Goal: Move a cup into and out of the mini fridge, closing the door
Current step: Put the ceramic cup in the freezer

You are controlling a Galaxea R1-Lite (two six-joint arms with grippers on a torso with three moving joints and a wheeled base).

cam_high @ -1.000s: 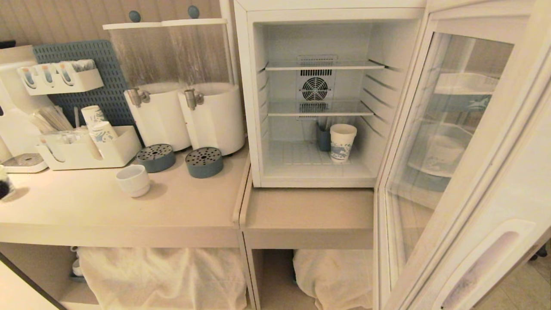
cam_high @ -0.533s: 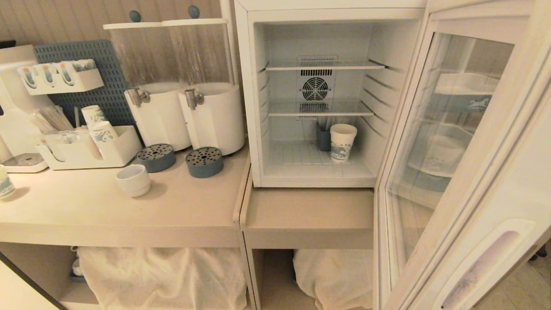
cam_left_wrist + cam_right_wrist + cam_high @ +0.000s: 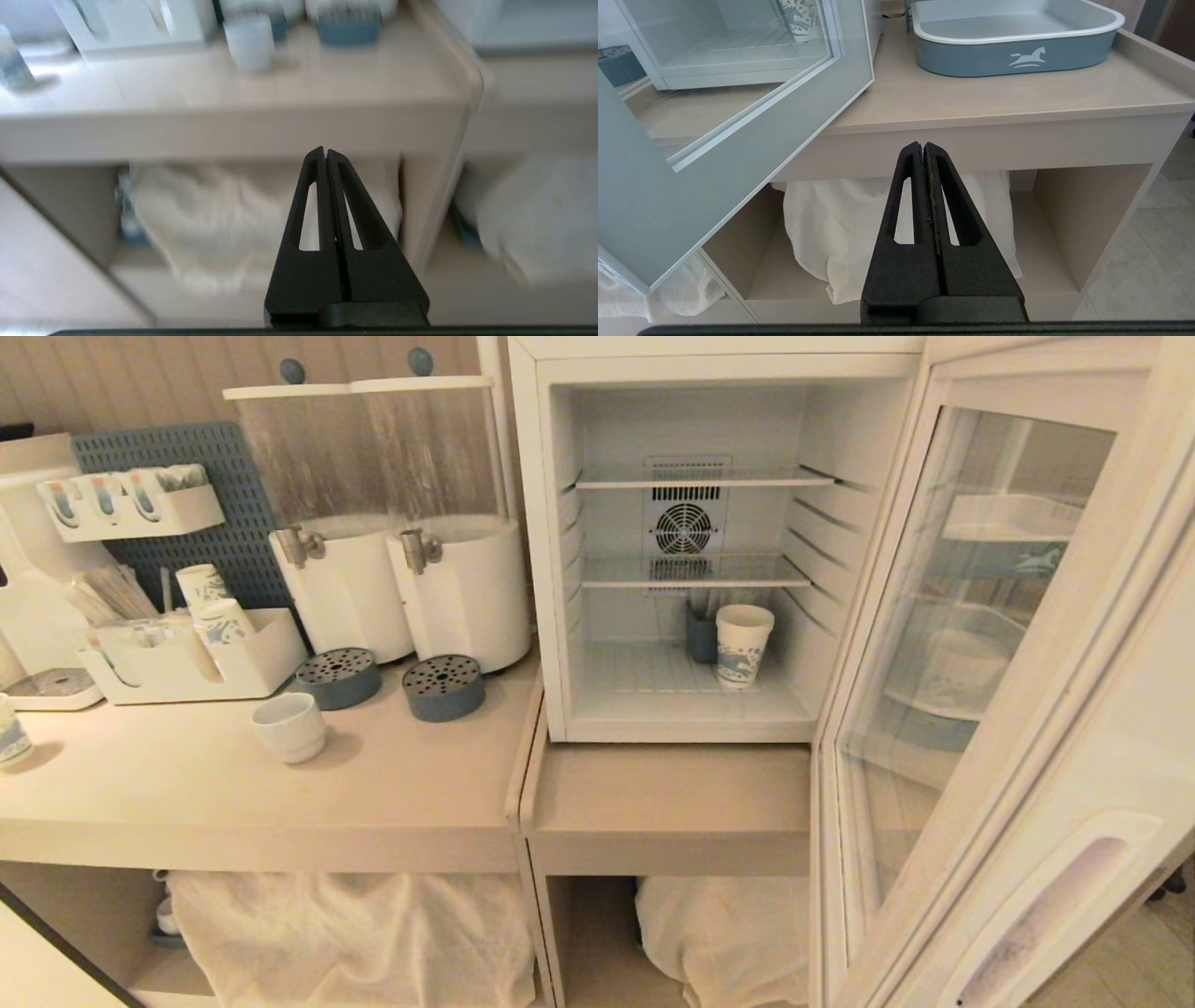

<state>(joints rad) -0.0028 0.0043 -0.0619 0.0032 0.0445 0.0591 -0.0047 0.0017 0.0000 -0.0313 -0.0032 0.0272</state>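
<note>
The small white cup [image 3: 289,726] stands upright on the counter left of the mini fridge [image 3: 540,551], in front of the drip trays; the left wrist view shows it blurred [image 3: 249,41]. The fridge's glass door [image 3: 1102,784] hangs wide open to the right and shows in the right wrist view too [image 3: 738,154]. Inside on the fridge floor stands a patterned paper cup [image 3: 743,646]. My left gripper [image 3: 325,150] is shut and empty, low in front of the counter's edge. My right gripper [image 3: 923,144] is shut and empty too, below the counter by the open door. Neither arm shows in the head view.
Two white drink dispensers [image 3: 401,588] with round blue drip trays [image 3: 442,687] stand behind the cup. An organizer [image 3: 252,663] holds paper cups, and one paper cup [image 3: 9,739] sits at the far left. A grey-blue tray [image 3: 1013,37] is right of the fridge. White cloth [image 3: 355,933] fills the shelves below.
A dark shape at the head view's left edge has gone, and the paper cup there now shows. Cup, fridge and door have not moved.
</note>
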